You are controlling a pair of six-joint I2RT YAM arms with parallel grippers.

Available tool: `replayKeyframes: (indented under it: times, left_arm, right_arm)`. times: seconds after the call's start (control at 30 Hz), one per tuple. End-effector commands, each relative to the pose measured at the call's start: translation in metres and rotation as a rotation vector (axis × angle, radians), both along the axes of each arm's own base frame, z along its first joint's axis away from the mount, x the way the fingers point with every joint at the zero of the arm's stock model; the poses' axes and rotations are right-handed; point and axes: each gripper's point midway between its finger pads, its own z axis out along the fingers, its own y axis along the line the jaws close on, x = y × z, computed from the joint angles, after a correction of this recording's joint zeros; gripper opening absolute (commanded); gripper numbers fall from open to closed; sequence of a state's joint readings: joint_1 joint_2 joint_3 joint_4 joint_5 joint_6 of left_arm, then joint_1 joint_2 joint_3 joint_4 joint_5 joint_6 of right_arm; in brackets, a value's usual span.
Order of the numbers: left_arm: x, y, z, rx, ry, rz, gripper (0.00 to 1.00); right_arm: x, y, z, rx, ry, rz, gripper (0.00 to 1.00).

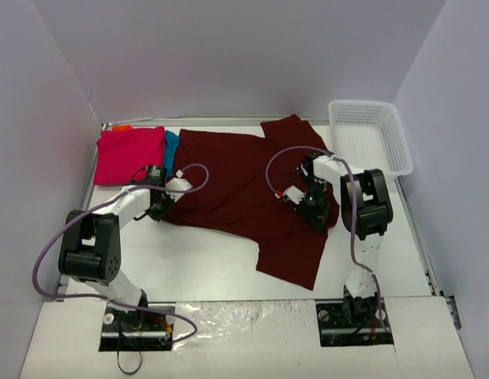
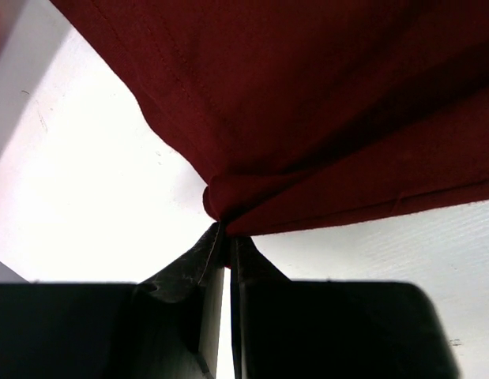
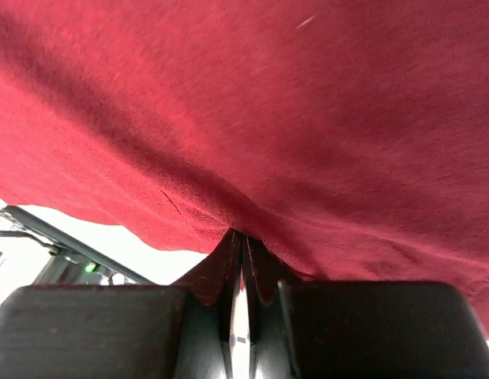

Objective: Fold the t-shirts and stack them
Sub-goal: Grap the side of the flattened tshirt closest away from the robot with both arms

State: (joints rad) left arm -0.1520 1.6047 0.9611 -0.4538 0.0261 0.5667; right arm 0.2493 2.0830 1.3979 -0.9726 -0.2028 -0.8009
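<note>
Closest to the top camera: left arm base point(image 1: 137, 322) and right arm base point(image 1: 355, 320), bolted on dark plates at near edge of worktop point(image 1: 212, 272). Farther in, maroon t-shirt point(image 1: 236, 189) spread wide across middle of worktop, one sleeve reaching toward far wall, lower part trailing toward the bases. Left hand point(image 1: 159, 208) at the shirt's left corner, right hand point(image 1: 319, 215) at its right edge, both low over the cloth. Pink t-shirt point(image 1: 129, 155) lying as a neat rectangle at far left; teal t-shirt point(image 1: 171, 150) showing as a narrow strip between pink and maroon, touching both; orange t-shirt point(image 1: 122, 127) barely peeking out behind the pink. White mesh basket point(image 1: 402, 150) at far right corner, apart from the maroon cloth. Grey-purple cable point(image 1: 47, 260) looping off the left arm.

Left wrist view: left hand point(image 2: 226, 237) closed, fingers pressed together on a bunched corner of maroon t-shirt point(image 2: 323, 103). Stitched hem running along the cloth edge. Bare worktop point(image 2: 94, 197) below and beside.

Right wrist view: right hand point(image 3: 242, 237) closed, pinching a fold of maroon t-shirt point(image 3: 268, 103), cloth filling almost the whole view. Small white mark point(image 3: 307, 21) near top, too small to read. Green light point(image 3: 90, 268) on dark hardware at lower left.
</note>
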Motion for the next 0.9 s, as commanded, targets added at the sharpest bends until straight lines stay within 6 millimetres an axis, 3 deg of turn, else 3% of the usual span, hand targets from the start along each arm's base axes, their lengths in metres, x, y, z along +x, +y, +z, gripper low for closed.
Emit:
replayKeyframes:
  times: [0.0, 0.17, 0.33, 0.47, 0.5, 0.67, 0.8, 0.87]
  left_arm:
    - [0.007, 0.005, 0.007, 0.002, -0.033, 0.035, 0.02]
    - [0.015, 0.016, 0.012, 0.046, -0.064, 0.075, 0.02]
    - [0.021, 0.025, 0.012, 0.09, -0.083, 0.107, 0.02]
    - [0.019, 0.027, 0.011, 0.081, -0.083, 0.115, 0.02]
    - [0.018, 0.026, 0.01, 0.076, -0.08, 0.114, 0.02]
    - [0.018, 0.028, 0.014, 0.073, -0.091, 0.118, 0.02]
    - [0.017, 0.03, 0.017, 0.079, -0.096, 0.126, 0.02]
    - [0.016, 0.031, 0.019, 0.08, -0.102, 0.125, 0.02]
  right_arm:
    - [0.033, 0.015, -0.018, 0.055, -0.08, -0.018, 0.0]
    - [0.051, 0.022, -0.015, 0.072, -0.116, -0.037, 0.0]
    - [0.071, 0.038, 0.003, 0.128, -0.18, -0.066, 0.0]
    - [0.052, 0.039, 0.029, 0.154, -0.163, -0.033, 0.0]
    - [0.049, 0.038, 0.044, 0.16, -0.194, -0.021, 0.0]
    - [0.014, 0.029, 0.081, 0.174, -0.179, 0.033, 0.19]
    - [-0.01, 0.026, 0.11, 0.199, -0.187, 0.084, 0.26]
    - [-0.027, 0.021, 0.111, 0.159, -0.16, 0.111, 0.28]
